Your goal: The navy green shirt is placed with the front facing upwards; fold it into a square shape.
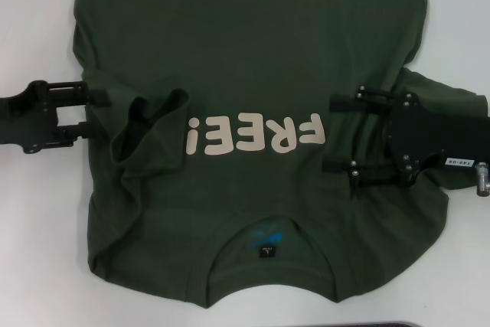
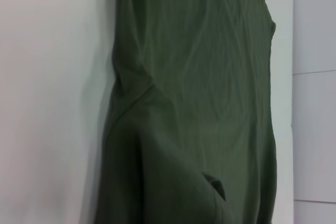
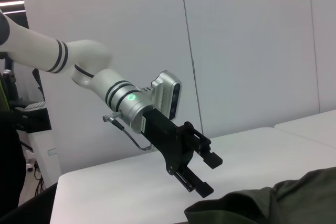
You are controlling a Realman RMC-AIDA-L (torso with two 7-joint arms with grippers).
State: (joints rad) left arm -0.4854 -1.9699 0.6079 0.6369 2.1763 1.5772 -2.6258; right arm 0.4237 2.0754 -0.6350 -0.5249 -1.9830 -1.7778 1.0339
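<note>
Head view shows the navy green shirt, a large dark olive cotton T-shirt, lying front-up on the white surface, with its ribbed round collar and small dark neck label nearest the robot and the hem at the far side. Cream block lettering spelling "FREE!" runs across the chest, between the two arms. The left sleeve is folded inward onto the chest, lying crumpled just beside the lettering.

The left pincer sits at the shirt's left edge, black fingers spread apart with nothing between them; the right wrist view shows the same pincer raised above the surface with its jaws parted, near a bunched edge of cloth. The right pincer lies over the shirt's right side, just beside the lettering, its two black fingers wide apart and holding no cloth.

Left wrist view is filled by the green cloth spread over the pale surface.
</note>
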